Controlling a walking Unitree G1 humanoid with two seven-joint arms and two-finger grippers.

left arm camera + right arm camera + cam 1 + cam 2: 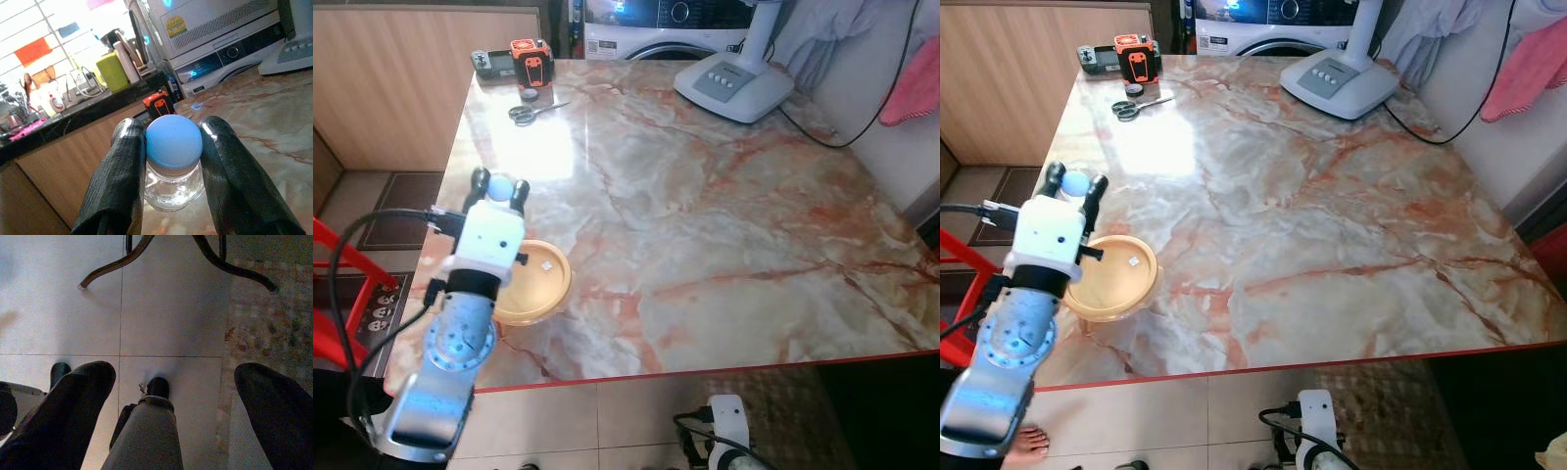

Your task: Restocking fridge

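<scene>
Left gripper [173, 142] clamps its jaws on the clear, empty-looking blue-capped jar [173, 164]. Beside it on the marble surface [724, 225] sits a shallow tan bowl [536, 284]. Right gripper [173, 396] hangs over floor tiles, jaws released.

Right hand [168, 396]: its two black fingers [73, 406] stand wide apart, nothing between them, aimed down at the floor.
Floor [161, 308]: pale grey tiles with thin grout lines crossing.
Rug [264, 323]: a mottled, patterned piece along one side of the tiles.
Robot leg [146, 431]: grey limb between the fingers, ending in a dark foot [159, 386] on the tile.
Furniture legs [122, 262]: dark curved bars resting on the floor.
</scene>
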